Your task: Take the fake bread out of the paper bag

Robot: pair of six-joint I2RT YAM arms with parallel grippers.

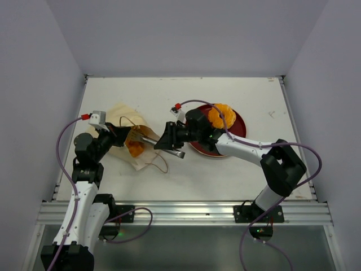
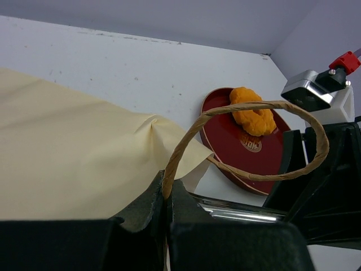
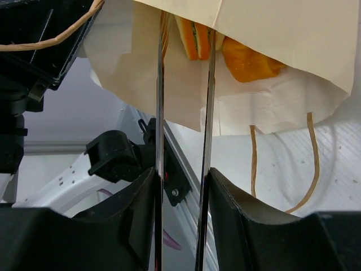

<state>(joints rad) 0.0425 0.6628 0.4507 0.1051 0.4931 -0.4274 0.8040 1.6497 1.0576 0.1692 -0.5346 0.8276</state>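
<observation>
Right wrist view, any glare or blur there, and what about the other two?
Right wrist view: paper bag bright but not blown out, fake bread in its mouth sharp, metal tongs catch thin glints. Left wrist view: near foreground almost black, red plate evenly lit. Top external view: even light, soft shadows.

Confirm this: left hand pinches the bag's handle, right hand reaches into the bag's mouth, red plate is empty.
The red plate is not empty: an orange piece of fake bread lies on it, as the left wrist view shows. The left hand does pinch the handle of the paper bag, and the right hand does reach into its mouth, but only with the metal tongs it holds.
</observation>
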